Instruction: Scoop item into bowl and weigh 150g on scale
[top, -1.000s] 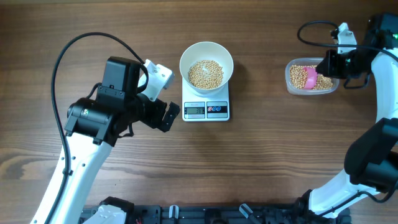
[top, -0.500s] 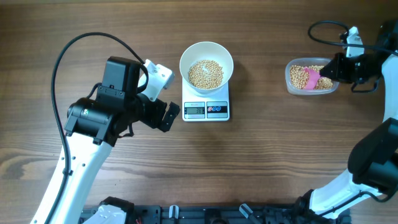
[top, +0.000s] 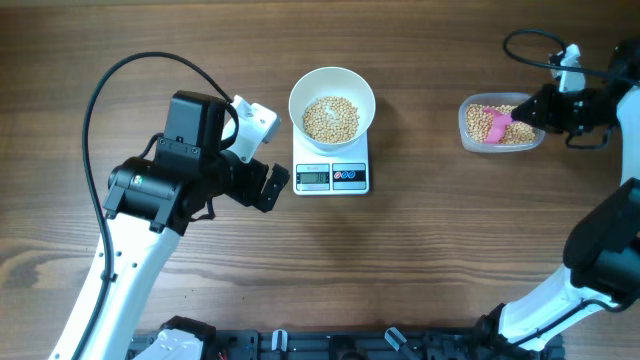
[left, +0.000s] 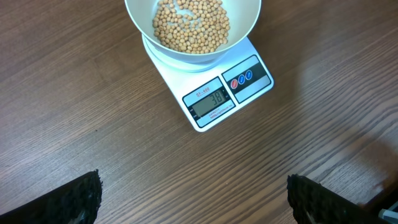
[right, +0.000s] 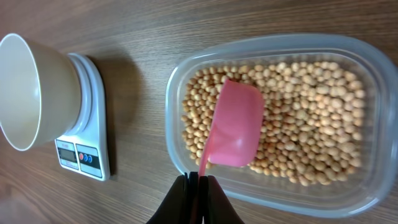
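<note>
the right pincer (right: 198, 182) is pressed together on the thin handle of a pink scoop (right: 236, 134), and the cup of the scoop lies on the beans (right: 311, 124) inside a clear plastic tub (right: 367, 118), near the tub's end that faces the scale. the long axis of the scoop runs from the pincer straight out over the tub, so in the overhead view the cup points to the robot's left, toward the white bowl (top: 300, 90). this bowl stands on the scale (top: 332, 177), well apart from the tub, with bare bench (top: 420, 250) between them, and it holds already a heap of beans (top: 330, 118). i judge that the coming move depends on this line: the scoop must fill here and then travel sideways to the left along its own axis to reach the bowl. the left pincer (left: 194, 198) is spread wide and holds nothing; it hovers just beside the front corner of the scale and is the nearer arm to the bowl, but the scoop is with the right one. no beans are seen on the pink surface, and i cannot tell if this is the hollow side or the back. the digits on the scale display (left: 210, 99) can be made out in the left wrist view. the far side of the tub is cut off in the right wrist view.
</note>
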